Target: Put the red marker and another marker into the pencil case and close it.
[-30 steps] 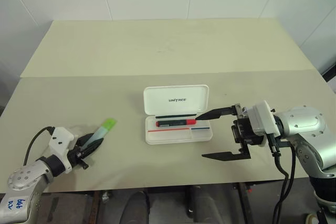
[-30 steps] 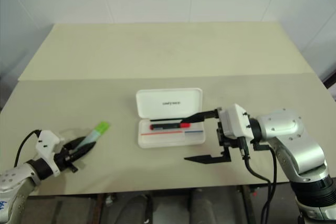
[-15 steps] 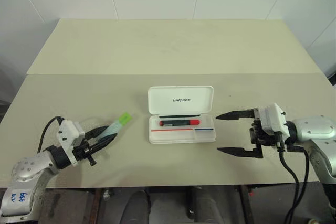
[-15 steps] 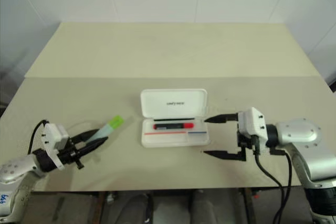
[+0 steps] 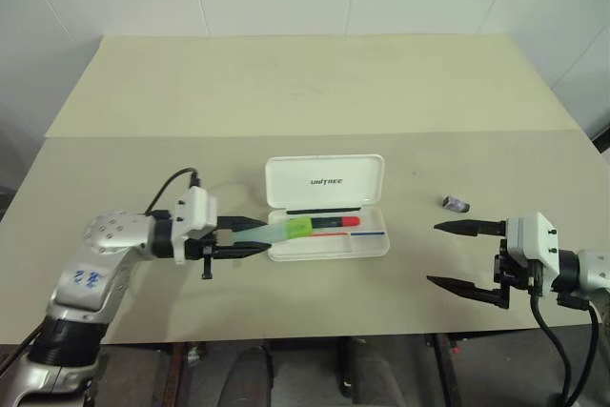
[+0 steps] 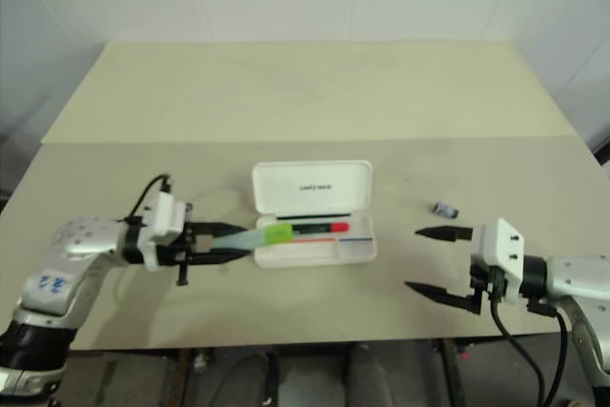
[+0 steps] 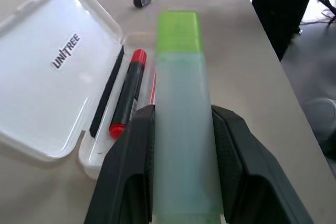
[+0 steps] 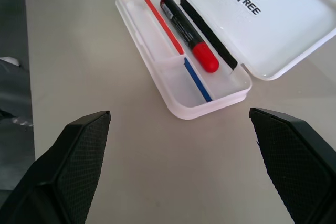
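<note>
The white pencil case (image 5: 334, 248) lies open in the middle of the table, lid (image 5: 324, 181) up with its dark lettering showing. Inside the tray rests the red marker (image 5: 335, 222), black-barrelled with red ends, also seen in the right wrist view (image 8: 186, 30). My left gripper (image 5: 265, 237) is shut on the pale green marker (image 5: 286, 230). It points right and holds the marker level, so the green cap hangs over the tray's left end. In the left wrist view the green marker (image 7: 181, 119) sits between both fingers. My right gripper (image 5: 434, 254) stands open and empty, well right of the case.
A tiny grey-purple block (image 5: 456, 203) lies on the table right of the case, just beyond my right gripper. The table's front edge (image 5: 315, 335) runs close below both arms. A white wall rises behind the table.
My left gripper has carried the green marker right and up, from the table's left part to the case. My right gripper has drawn away rightward, uncovering the small block.
</note>
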Controlling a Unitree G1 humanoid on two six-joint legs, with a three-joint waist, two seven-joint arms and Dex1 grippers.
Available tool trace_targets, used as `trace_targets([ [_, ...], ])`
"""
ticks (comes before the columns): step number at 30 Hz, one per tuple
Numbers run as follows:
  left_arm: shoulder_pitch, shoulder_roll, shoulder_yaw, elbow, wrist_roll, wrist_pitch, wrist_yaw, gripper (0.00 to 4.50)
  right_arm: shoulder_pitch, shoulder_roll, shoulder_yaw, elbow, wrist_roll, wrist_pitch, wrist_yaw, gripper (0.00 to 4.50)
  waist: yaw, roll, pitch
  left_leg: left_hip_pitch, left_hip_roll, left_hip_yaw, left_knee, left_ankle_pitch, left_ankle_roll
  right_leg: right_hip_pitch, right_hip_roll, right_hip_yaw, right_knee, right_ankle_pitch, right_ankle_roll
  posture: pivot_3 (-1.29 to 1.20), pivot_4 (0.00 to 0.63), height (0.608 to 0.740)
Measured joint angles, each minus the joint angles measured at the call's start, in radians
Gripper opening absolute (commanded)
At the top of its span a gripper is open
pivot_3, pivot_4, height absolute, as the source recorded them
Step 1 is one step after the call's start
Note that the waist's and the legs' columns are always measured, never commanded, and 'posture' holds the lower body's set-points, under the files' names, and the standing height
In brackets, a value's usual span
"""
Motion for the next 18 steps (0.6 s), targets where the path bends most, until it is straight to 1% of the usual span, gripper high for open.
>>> trace_targets([
  [4, -0.071, -0.029, -0.082, 0.069, 0.057, -0.030, -0.029, 1.14, 0.029, 0.002, -0.013, -0.074, 0.009, 0.013, -0.041, 4.50, 0.002, 0.000, 0.000, -0.001, 0.000, 0.000, 0.001, 0.000, 0.000, 0.001, 0.000, 0.000, -0.001, 0.000, 0.001, 0.00, 0.150, 0.740],
  [8, -0.121, -0.074, -0.128, 0.154, 0.115, -0.068, -0.029, 1.14, 0.037, 0.007, -0.018, -0.139, 0.033, 0.046, -0.087, 4.50, 0.000, 0.000, 0.000, 0.000, 0.000, 0.000, 0.001, 0.000, 0.000, 0.001, 0.000, 0.001, 0.000, 0.001, 0.001, 0.00, 0.150, 0.740],
  [14, -0.164, -0.146, -0.178, 0.222, 0.190, -0.096, 0.004, 1.14, 0.035, 0.006, -0.025, -0.197, 0.072, 0.090, -0.120, 4.50, 0.003, 0.000, 0.000, -0.001, -0.001, 0.000, 0.002, 0.000, 0.000, 0.001, 0.000, 0.001, -0.001, 0.001, 0.002, 0.00, 0.150, 0.740],
  [18, -0.172, -0.179, -0.202, 0.229, 0.221, -0.094, 0.035, 1.14, 0.030, 0.006, -0.025, -0.208, 0.085, 0.105, -0.126, 4.50, 0.002, 0.000, 0.000, -0.001, 0.000, 0.000, 0.002, 0.000, 0.000, 0.001, 0.000, 0.001, 0.000, 0.001, 0.002, 0.00, 0.150, 0.740],
])
